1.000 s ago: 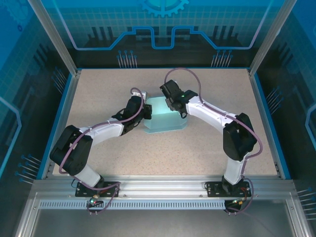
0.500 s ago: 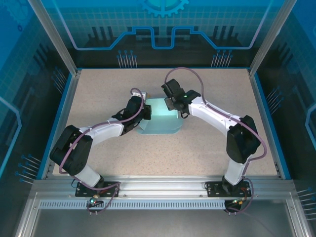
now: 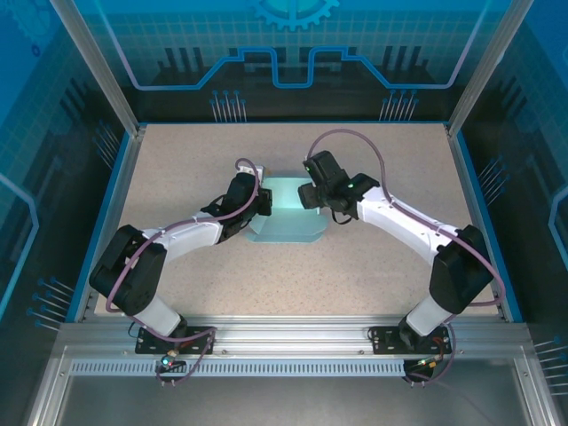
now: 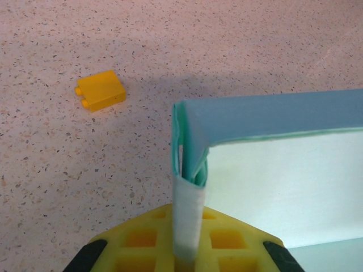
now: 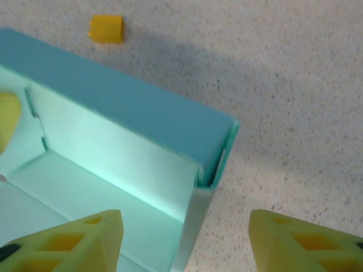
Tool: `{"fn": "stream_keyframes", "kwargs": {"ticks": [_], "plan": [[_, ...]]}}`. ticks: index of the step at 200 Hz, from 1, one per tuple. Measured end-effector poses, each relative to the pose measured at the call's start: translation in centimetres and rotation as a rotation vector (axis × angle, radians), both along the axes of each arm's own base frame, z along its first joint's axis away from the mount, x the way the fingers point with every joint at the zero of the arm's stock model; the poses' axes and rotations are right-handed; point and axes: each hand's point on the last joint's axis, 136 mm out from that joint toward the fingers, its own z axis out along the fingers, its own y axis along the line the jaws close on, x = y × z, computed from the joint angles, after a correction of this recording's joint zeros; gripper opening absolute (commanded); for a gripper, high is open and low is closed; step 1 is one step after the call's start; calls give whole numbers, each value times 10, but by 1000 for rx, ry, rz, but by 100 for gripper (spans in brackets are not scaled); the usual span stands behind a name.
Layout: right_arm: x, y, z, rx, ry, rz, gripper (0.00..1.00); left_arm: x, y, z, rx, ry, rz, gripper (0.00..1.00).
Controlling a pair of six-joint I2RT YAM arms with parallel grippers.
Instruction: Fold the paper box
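Note:
The paper box (image 3: 286,222) is light blue card, half raised, in the middle of the table between both arms. My left gripper (image 3: 263,203) is shut on the box's left wall. In the left wrist view its yellow jaws (image 4: 188,229) pinch the doubled wall edge of the box (image 4: 272,170). My right gripper (image 3: 310,196) stands open astride the box's right wall. In the right wrist view that wall's edge (image 5: 197,224) rises between the spread fingers (image 5: 85,241) without touching either, and the box's far wall (image 5: 130,107) stands upright.
A small orange-yellow brick (image 4: 101,90) lies on the speckled table beyond the box's far wall, also in the right wrist view (image 5: 106,28). Blue rails (image 3: 473,204) border the table on both sides. Open tabletop lies in front of the box.
My right gripper has opened and let go of the box's right wall, and its arm has swung outward to the right. The box has shifted slightly left. The left gripper keeps its hold.

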Motion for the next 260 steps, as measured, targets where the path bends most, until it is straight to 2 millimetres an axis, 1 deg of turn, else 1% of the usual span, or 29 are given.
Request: {"fn": "stream_keyframes", "kwargs": {"ticks": [20,51,64,85,105,131,154,167,185,195,212,223,233,244,260], "plan": [[-6,-4,-13,-10,29,-22,56,0,0,0,0,0,0,7],[-7,-3,-20,-22,35,-48,51,0,0,0,0,0,0,7],[-6,-3,-25,-38,37,-59,51,0,0,0,0,0,-1,7],[-5,-4,-34,-62,47,-70,54,0,0,0,1,0,-1,7],[-4,-4,-36,-70,47,-69,59,0,0,0,5,-1,-3,7],[-5,-4,-28,-56,32,-59,63,1,2,-1,27,11,-9,7],[-7,-1,-7,-17,0,-34,64,8,3,-2,35,37,-11,7],[-7,0,9,13,-26,-17,64,11,5,-8,46,69,-18,7],[-6,-1,30,54,-65,-3,65,12,7,-20,79,135,-40,7],[-4,-6,40,72,-87,-6,65,11,7,-28,101,178,-58,6],[2,-18,53,106,-115,-23,65,9,6,-38,123,250,-94,6],[6,-29,55,123,-120,-41,65,7,4,-43,138,289,-125,7],[8,-39,52,138,-112,-57,65,5,2,-44,149,320,-149,7],[10,-51,45,150,-95,-77,65,4,0,-44,166,349,-180,7],[8,-64,29,163,-58,-97,65,6,-4,-43,193,383,-223,7]]}}
